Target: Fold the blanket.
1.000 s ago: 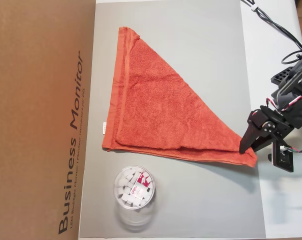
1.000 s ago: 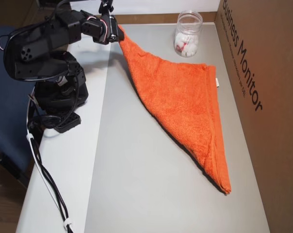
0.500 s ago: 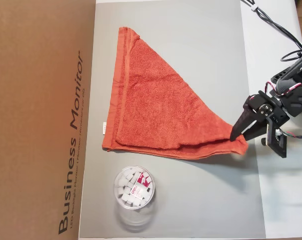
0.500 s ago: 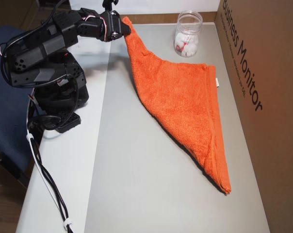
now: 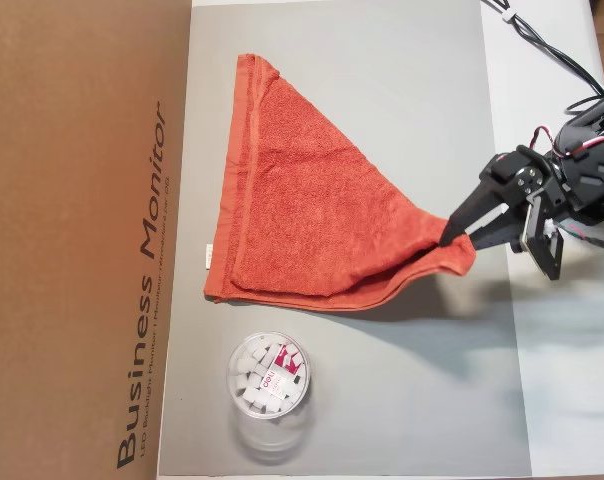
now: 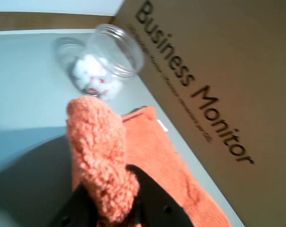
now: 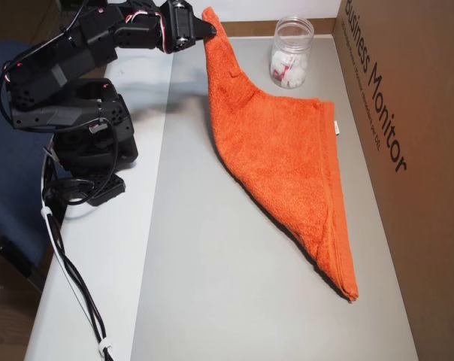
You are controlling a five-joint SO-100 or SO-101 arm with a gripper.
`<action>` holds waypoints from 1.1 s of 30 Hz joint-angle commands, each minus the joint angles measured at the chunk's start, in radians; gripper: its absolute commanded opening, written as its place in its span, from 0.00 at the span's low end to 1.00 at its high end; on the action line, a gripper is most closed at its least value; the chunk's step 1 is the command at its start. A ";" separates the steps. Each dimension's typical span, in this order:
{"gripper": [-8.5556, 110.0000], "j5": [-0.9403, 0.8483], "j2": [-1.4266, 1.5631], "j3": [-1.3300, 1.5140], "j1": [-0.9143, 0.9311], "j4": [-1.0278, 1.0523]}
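Note:
The blanket [image 5: 312, 215] is an orange-red terry towel folded into a triangle on the grey mat [image 5: 422, 90]. Its pointed right corner is raised off the mat, pinched in my gripper [image 5: 452, 238], which is shut on it. In an overhead view from the other side the blanket [image 7: 287, 158] rises to my gripper [image 7: 209, 28] at the top. The wrist view shows the blanket corner [image 6: 102, 156] bunched between the black fingers [image 6: 152, 201]. A small white tag [image 5: 209, 256] sticks out at the blanket's left edge.
A clear plastic jar [image 5: 268, 374] with white pieces inside stands on the mat just below the blanket; it is also the jar [image 7: 291, 53] and the jar [image 6: 105, 66]. A brown "Business Monitor" cardboard box [image 5: 82, 240] lines the mat's left side. Cables [image 5: 542, 50] run behind the arm.
My gripper has lifted the blanket's right corner off the mat and carried it up and leftward, toward the box. The lower edge of the blanket now curls upward.

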 commanded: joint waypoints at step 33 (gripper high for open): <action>0.07 0.169 -0.557 -0.669 0.488 -0.015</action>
